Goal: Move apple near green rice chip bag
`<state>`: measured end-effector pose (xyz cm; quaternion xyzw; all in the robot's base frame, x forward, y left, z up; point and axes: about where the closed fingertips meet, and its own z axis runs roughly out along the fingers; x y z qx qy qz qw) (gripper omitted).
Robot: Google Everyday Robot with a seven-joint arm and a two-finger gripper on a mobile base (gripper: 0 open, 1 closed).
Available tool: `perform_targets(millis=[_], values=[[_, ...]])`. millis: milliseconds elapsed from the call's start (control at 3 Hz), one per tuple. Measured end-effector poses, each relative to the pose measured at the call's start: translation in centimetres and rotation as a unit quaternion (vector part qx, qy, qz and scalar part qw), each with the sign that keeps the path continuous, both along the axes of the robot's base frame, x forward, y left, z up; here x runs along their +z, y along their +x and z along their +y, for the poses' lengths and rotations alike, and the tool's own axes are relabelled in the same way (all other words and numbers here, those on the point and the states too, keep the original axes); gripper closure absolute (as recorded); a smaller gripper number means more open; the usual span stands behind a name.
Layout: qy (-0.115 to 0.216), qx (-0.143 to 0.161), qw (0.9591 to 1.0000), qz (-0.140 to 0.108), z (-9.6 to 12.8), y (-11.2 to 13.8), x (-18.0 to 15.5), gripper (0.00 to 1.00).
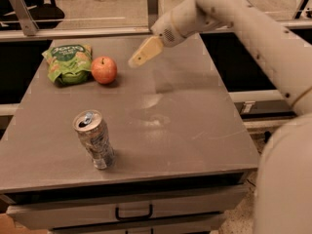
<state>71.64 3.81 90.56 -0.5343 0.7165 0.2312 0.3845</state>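
- The apple [104, 69] sits far left on the desk [195, 111], just right of the bag [68, 62].
- The gripper [144, 51] hangs right of the apple, apart from it and holding nothing; whether it is spread, I cannot tell.
- The placing seems done; the next move is only to draw away without bumping the apple.

Apple [104, 69]: red-orange, yellowish patch, dark stem.
Green rice chip bag [69, 63]: bright green, dark green top band, white lettering.
Gripper [141, 54], above far tabletop [195, 111], right of apple: pale tan.
Arm [253, 28]: cream-white.
Drink can [94, 139]: silver, dark markings.
Tabletop: plain grey-brown.
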Motion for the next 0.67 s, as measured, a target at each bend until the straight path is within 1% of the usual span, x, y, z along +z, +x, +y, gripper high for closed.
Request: perform_targets(millis=[333, 667], values=[[0.042, -0.049, 0.9964, -0.055, -6.9, -0.2, 5.5, 0.0], [0.045, -0.065, 0.9952, -0.058, -9.2, -0.4, 5.7, 0.0]])
